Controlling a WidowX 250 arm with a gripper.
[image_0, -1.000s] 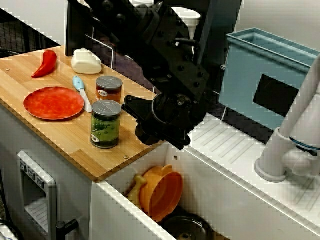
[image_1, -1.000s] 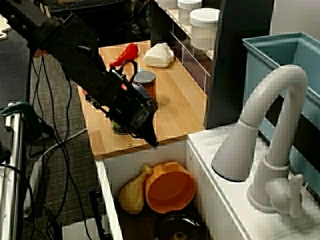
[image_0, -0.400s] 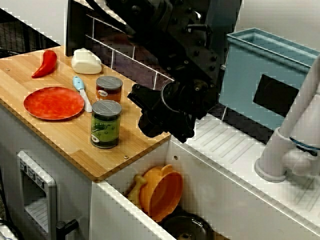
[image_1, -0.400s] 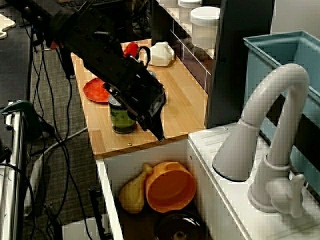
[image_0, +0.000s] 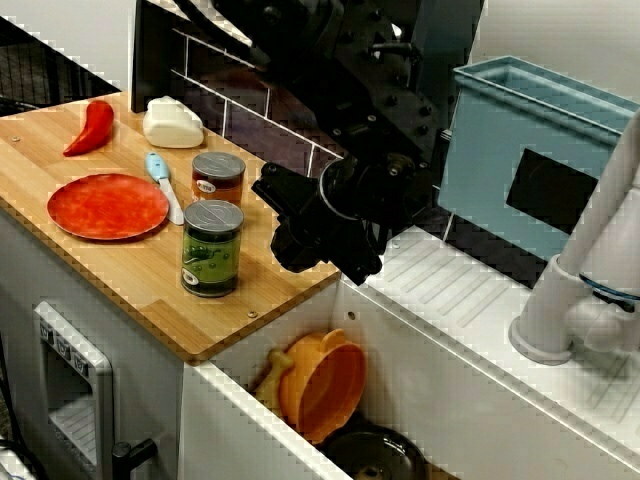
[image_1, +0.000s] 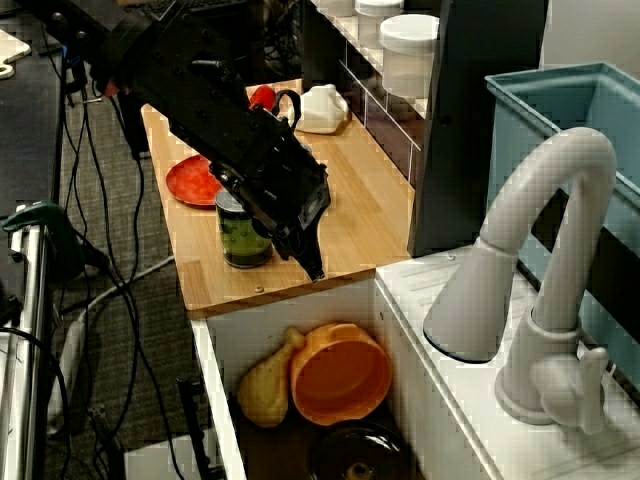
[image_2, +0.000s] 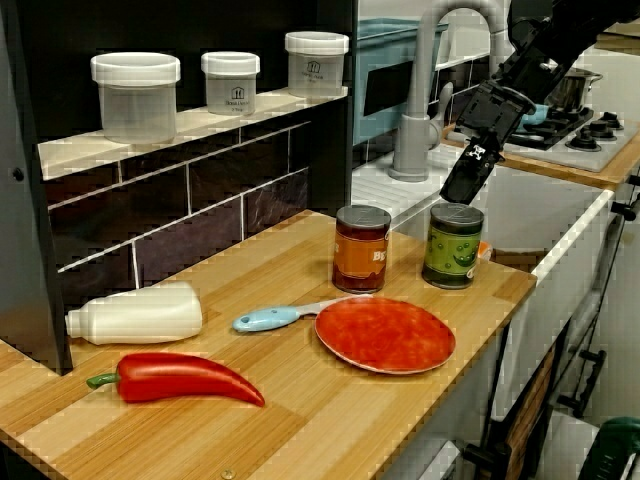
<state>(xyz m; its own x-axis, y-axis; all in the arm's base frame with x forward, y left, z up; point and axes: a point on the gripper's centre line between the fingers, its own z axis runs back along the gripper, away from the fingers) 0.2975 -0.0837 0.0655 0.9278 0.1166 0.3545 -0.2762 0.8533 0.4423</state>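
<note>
Green-labelled can (image_0: 211, 248) stands upright near the sink-side edge of the worktop (image_0: 120, 275) in the view from the front, a brown can (image_0: 218, 178) just behind it; the end effector (image_0: 355, 268) hangs to its right, clear of it. From beside the tap, the end effector (image_1: 315, 265) points down with fingers together, gripping nothing, close to the can (image_1: 240, 238); an orange bowl (image_1: 340, 375) lies in the sink below. Along the worktop, the end effector (image_2: 462, 182) hovers just behind the can (image_2: 452, 245) without touching it; a red plate (image_2: 385, 333) lies nearby.
</note>
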